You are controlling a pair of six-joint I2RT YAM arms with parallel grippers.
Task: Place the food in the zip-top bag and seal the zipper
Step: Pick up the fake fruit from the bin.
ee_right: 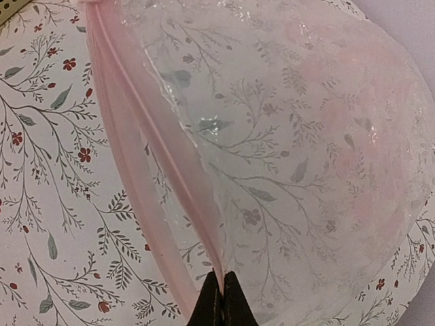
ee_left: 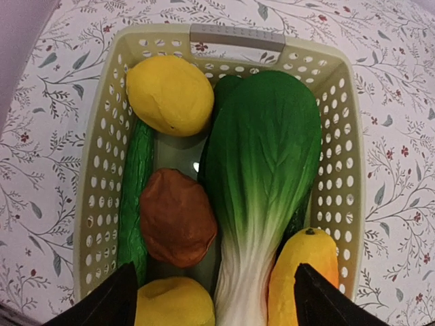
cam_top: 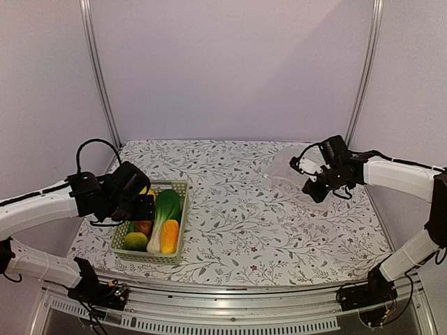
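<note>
Left fingers [ee_left: 109, 302] are hanging wide open over the basket [ee_left: 338, 136], food [ee_left: 170, 95] all lying inside; best, I reckon, to be dropping straight onto the bok choy [ee_left: 265, 149], clear of the slotted wall. Right fingers [ee_right: 212, 305] are pinching shut on the zipper [ee_right: 136, 156], seemingly holding the bag [ee_right: 306, 136] mouth up off the counter [cam_top: 237, 209], far right.

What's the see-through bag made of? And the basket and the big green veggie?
The zip-top bag looks like thin clear plastic: the flowery tablecloth shows through, and it is crinkly and shiny. The basket seems hard matte plastic, with rows of moulded holes. The bok choy looks like a toy, probably smooth plastic or rubber, with a soft sheen.
</note>
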